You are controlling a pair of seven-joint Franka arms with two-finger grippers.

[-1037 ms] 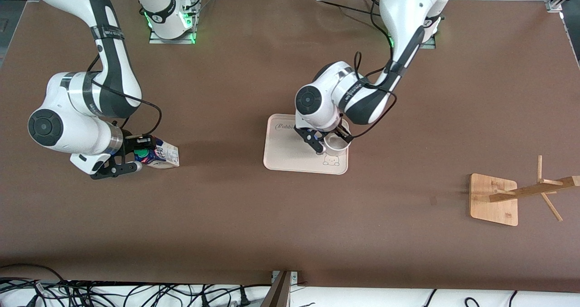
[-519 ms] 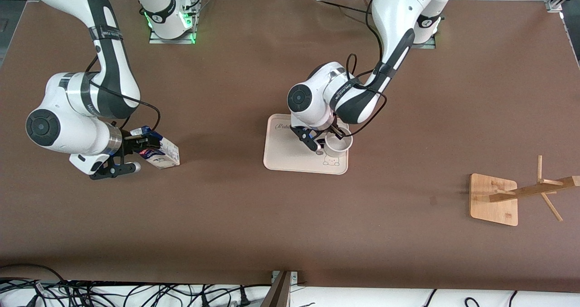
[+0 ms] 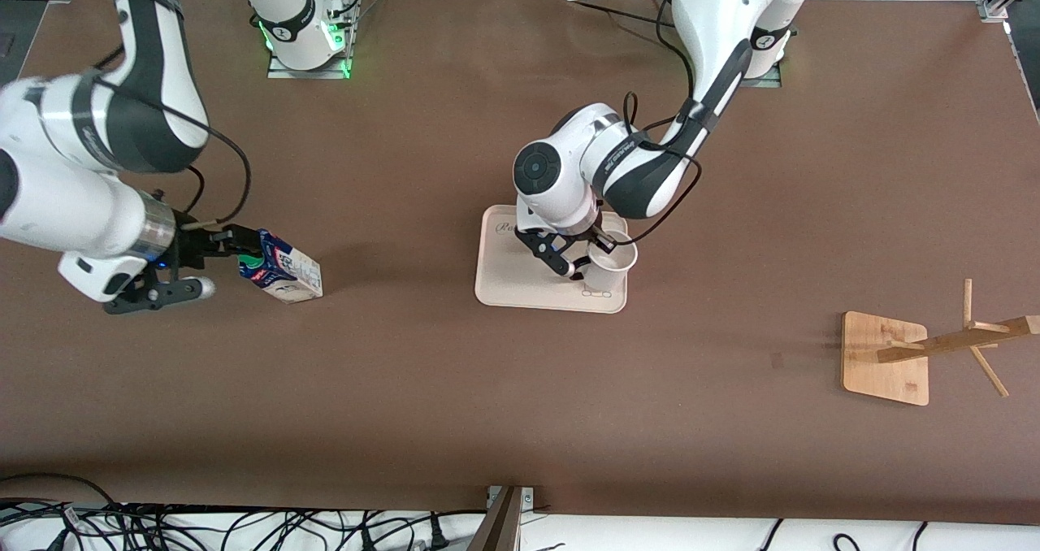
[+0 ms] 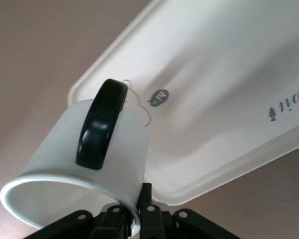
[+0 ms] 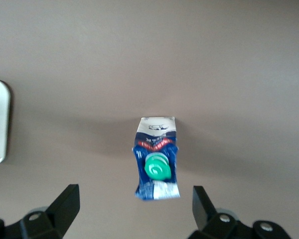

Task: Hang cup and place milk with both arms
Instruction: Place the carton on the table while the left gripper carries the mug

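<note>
The white cup with a black handle hangs tilted just above the cream tray. My left gripper is shut on its rim; in the left wrist view the fingers pinch the rim of the cup over a corner of the tray. The blue and white milk carton with a green cap sits on the table toward the right arm's end. My right gripper is open well above it and not touching it; in the right wrist view the carton lies ahead of the spread fingers.
A wooden cup rack with a square base and a pegged pole stands toward the left arm's end of the table, nearer the front camera than the tray. Cables lie along the table's front edge.
My left gripper has raised and tilted the cup off the tray. My right arm has risen and drawn back from the milk carton, which stays on the table.
</note>
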